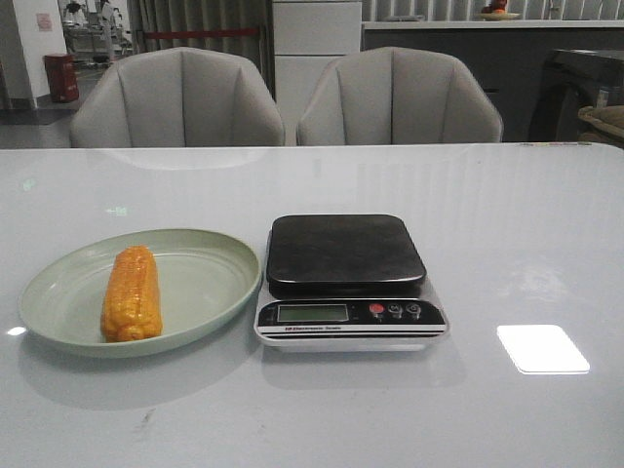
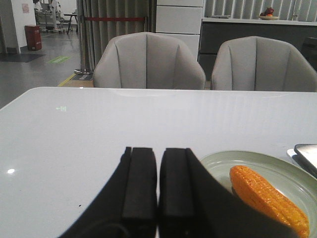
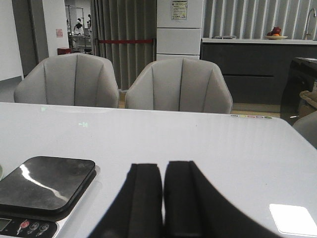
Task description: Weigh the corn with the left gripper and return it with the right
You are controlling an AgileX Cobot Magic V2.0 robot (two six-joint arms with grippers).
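Note:
The orange-yellow corn (image 1: pixel 132 293) lies lengthwise on a pale green plate (image 1: pixel 210 283) at the front left of the table. It also shows in the left wrist view (image 2: pixel 267 198), on the plate (image 2: pixel 233 163). A kitchen scale (image 1: pixel 346 253) with a black platform stands just right of the plate and is bare. My left gripper (image 2: pixel 158 151) is part open and empty, left of the plate. My right gripper (image 3: pixel 163 166) is part open and empty, right of the scale (image 3: pixel 44 186). Neither gripper shows in the front view.
The scale's display and buttons (image 1: pixel 351 312) face the front edge. Two grey chairs (image 1: pixel 175 97) (image 1: pixel 400 97) stand behind the white table (image 1: pixel 526 224). A bright light patch (image 1: pixel 541 348) lies on the table at the right.

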